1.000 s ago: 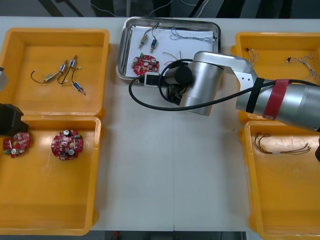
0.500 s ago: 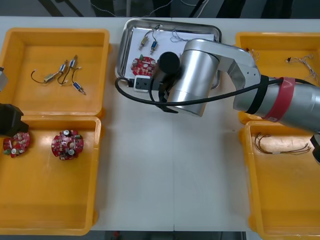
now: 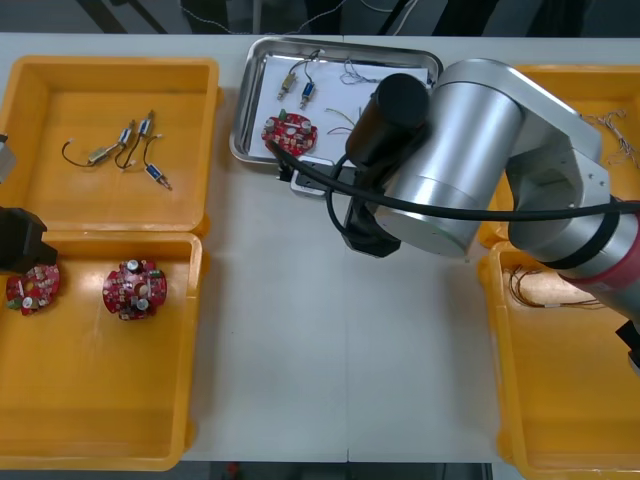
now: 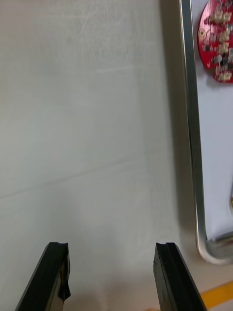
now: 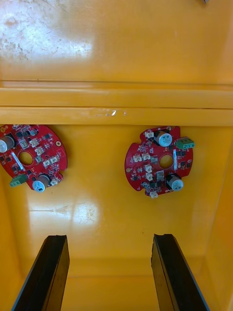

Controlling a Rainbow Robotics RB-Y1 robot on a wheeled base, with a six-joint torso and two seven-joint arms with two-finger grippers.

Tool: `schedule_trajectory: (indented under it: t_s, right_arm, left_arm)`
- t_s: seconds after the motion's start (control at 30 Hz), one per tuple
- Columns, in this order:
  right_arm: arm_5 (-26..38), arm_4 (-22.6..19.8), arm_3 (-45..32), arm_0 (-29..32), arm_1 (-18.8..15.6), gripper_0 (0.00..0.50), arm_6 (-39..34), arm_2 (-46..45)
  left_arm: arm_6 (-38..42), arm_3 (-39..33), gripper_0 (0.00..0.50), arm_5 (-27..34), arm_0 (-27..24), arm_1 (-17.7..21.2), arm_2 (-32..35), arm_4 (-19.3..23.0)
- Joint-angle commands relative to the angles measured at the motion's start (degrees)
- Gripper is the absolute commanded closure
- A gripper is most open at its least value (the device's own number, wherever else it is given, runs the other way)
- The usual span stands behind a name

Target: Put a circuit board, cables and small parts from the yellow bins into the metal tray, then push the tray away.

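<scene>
front view has the shiny rectangular metal tray [image 3: 242, 120] already holding a round red circuit board [image 3: 290, 131], thin cables [image 3: 372, 70] and small metal parts [image 3: 297, 85], so we reckon it's time to back off. right wrist view adds the right gripper [image 4: 111, 249] spread wide, empty, over the light table [image 4: 97, 121] just beside the tray's rim; next it must move clear of that rim. left gripper [image 5: 110, 239] idles, fingers apart, above a yellow bin [image 5: 111, 214].

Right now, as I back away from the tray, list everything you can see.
Yellow bins: four, yellow, two each side of the table.
Metal tray: one, white inside, far middle.
Circuit boards: three, red; one in tray, two in left near bin.
Small metal parts: two in tray, several in left far bin.
Cables: several, thin, in tray and both right bins.
Left gripper: open, over the boards' bin.
Right gripper: open, over bare table beside the tray.
</scene>
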Motion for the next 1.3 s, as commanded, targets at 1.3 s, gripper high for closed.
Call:
schedule_trajectory:
  t_s: [1.3]
  right_arm:
    - [13.1, -13.7, -20.3, 40.8, -9.5, 0.000, -16.9, -62.8]
  left_arm:
    - [-4.4, -1.6, 0.000, 0.4, 0.8, 2.3, 1.8, -0.1]
